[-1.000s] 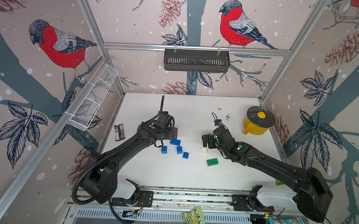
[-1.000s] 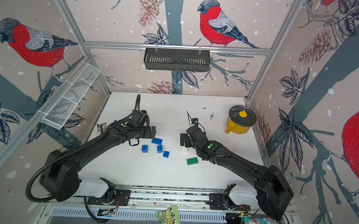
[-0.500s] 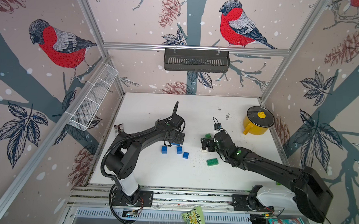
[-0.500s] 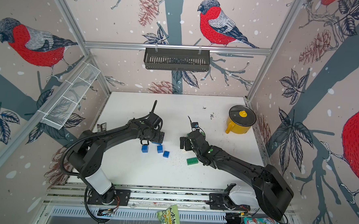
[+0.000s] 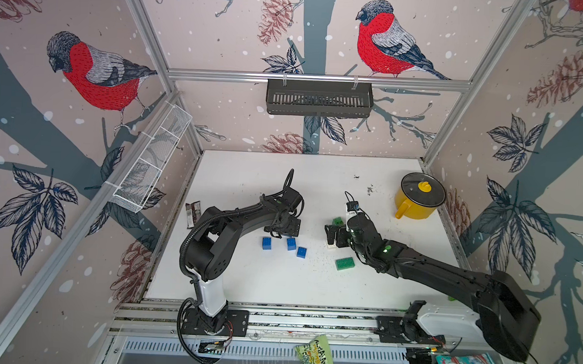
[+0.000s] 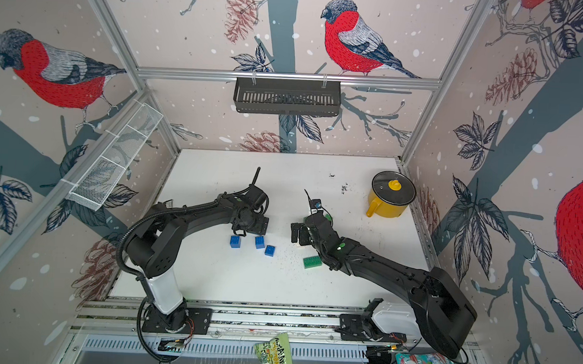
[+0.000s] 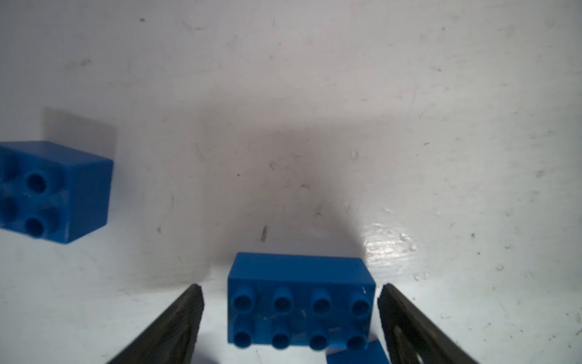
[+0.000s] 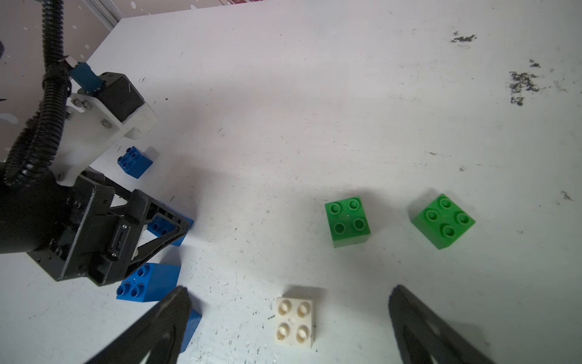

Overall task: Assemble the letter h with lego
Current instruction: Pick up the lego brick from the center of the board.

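A long blue lego brick point(image 7: 300, 302) lies studs-up on the white table between the fingers of my left gripper point(image 7: 290, 286), which is open with a gap on each side. The gripper point(image 5: 282, 228) hides this brick in both top views. Three blue cubes point(image 5: 266, 242) point(image 5: 291, 243) point(image 5: 301, 252) sit just in front of it. My right gripper point(image 8: 289, 290) is open above a white brick point(image 8: 294, 321) and touches nothing. Two green cubes point(image 8: 348, 220) point(image 8: 442, 220) lie beyond the white one. A long green brick point(image 5: 344, 263) rests beside the right arm.
A yellow pot point(image 5: 419, 200) with a glass lid stands at the back right. A snack wrapper point(image 5: 192, 213) lies by the left table edge. A black basket point(image 5: 318, 98) hangs on the back wall and a white wire basket point(image 5: 150, 161) on the left wall.
My left gripper has moved right and down over the long blue brick, and its jaws have narrowed around it. The right gripper has shifted slightly over the white brick.
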### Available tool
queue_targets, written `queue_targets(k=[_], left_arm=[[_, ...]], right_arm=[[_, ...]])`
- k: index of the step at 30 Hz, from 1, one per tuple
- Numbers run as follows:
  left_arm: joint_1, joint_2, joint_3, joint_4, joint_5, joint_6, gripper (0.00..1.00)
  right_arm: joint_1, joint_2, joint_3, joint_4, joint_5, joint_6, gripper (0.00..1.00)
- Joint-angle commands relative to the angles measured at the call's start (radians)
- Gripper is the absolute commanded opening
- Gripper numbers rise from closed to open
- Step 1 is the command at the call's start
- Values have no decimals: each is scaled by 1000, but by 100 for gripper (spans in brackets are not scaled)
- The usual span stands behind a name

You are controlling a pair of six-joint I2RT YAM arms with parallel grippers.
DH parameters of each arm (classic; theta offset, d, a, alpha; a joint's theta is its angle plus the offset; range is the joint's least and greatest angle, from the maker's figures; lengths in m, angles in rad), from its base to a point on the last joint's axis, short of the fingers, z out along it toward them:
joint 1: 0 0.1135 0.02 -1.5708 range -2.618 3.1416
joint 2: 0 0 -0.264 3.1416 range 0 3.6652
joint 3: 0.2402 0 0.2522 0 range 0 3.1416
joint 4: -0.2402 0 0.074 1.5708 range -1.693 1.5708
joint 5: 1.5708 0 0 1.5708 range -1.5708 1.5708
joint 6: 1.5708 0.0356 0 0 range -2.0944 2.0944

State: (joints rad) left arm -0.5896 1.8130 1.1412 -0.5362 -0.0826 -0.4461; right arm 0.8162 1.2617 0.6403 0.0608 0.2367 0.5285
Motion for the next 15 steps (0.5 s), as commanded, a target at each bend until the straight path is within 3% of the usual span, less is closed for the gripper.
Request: queue_targets(k=[1, 15], left_arm=[[-1, 5, 2, -15, -30, -33, 86], [-2, 13, -3, -13, -36, -63, 77]], right_arm=[[4, -4, -1, 28, 5, 10, 100], [17, 10, 7, 23, 12, 5, 100]])
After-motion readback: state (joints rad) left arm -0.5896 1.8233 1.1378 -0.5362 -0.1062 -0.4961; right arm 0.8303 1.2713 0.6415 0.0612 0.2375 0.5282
